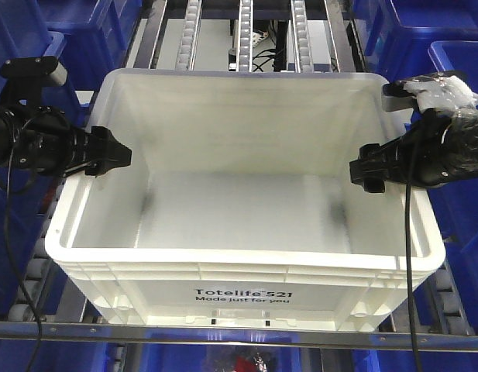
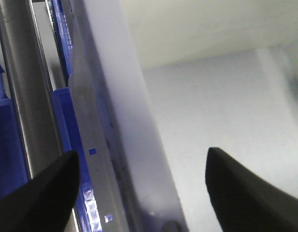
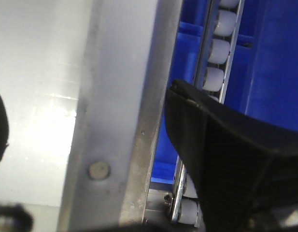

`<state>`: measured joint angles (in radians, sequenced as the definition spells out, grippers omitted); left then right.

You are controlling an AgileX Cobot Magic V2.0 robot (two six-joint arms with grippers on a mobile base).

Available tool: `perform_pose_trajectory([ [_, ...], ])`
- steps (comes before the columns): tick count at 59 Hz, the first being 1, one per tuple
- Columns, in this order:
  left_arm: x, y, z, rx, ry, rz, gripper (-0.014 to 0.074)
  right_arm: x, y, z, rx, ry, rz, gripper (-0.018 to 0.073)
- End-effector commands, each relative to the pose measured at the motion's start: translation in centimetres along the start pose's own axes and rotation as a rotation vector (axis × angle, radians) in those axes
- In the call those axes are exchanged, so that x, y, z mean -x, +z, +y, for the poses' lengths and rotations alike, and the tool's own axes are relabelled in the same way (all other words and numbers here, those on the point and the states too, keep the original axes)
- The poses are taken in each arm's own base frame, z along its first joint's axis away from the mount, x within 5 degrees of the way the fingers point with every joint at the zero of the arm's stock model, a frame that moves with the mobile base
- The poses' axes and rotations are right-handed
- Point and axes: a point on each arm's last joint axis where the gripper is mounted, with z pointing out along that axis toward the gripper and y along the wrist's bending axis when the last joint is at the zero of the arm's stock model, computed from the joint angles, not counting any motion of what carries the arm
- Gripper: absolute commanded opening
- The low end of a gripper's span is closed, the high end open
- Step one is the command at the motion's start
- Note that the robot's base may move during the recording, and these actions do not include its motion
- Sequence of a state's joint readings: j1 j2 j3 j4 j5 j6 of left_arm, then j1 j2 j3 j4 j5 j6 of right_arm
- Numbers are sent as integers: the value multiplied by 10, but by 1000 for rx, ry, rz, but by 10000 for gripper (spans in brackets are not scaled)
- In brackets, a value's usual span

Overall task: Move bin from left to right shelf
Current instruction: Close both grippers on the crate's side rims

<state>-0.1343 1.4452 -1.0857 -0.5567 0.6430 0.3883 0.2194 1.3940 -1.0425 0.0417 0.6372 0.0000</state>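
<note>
The white bin (image 1: 242, 291), printed "Totelife 521", sits empty in a lane of a grey metal shelf with white roller rails (image 1: 246, 31); whether this is the right shelf does not show. My left gripper (image 1: 118, 159) is open at the bin's left rim. In the left wrist view the left gripper (image 2: 142, 152) straddles that rim (image 2: 124, 121), with one finger outside and one inside, both apart from it. My right gripper (image 1: 362, 172) is open at the right rim. In the right wrist view the right gripper (image 3: 86, 111) has the rim (image 3: 120, 96) between its spread fingers.
Dark blue totes (image 1: 60, 39) (image 1: 455, 77) stand close on both sides of the bin. A metal front bar (image 1: 239, 335) crosses below the bin. A roller rail (image 3: 216, 53) runs just outside the right rim. Cables (image 1: 409, 256) hang from the right arm.
</note>
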Motion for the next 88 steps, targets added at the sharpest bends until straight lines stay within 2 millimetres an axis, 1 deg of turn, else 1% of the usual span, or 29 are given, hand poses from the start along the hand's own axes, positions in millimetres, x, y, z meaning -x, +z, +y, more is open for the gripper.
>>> perform_pose_trajectory([
  [1, 14, -15, -5, -4, -10, -99, 505, 15, -15, 0, 0, -4, -110, 560],
  [9, 15, -15, -5, -4, -10, -100, 436, 15, -15, 0, 0, -4, -110, 518],
  [17, 15, -15, -5, -2, -9, -103, 304, 15, -15, 0, 0, -3, -110, 430],
  [25, 15, -15, -5, -2, -9, -103, 150, 15, -15, 0, 0, -3, -110, 299],
  [27, 15, -15, -5, -3, -10, -103, 113, 15, -15, 0, 0, -3, -110, 254],
  [35, 15, -15, -6, -9, -18, -105, -6, 15, -16, 0, 0, -3, -111, 128],
  [44, 16, -15, -8, -33, -47, -115, -8, 15, -16, 0, 0, -3, -111, 26],
  [50, 17, -15, -7, -30, -36, -127, -8, 15, -16, 0, 0, -3, -114, -11],
  [79, 19, -17, -11, -66, -48, -146, -8, 18, -16, 2, 17, 11, -146, -8],
  [88, 20, -21, -14, -80, -27, -163, -8, 26, -23, 2, 20, 11, -177, -8],
])
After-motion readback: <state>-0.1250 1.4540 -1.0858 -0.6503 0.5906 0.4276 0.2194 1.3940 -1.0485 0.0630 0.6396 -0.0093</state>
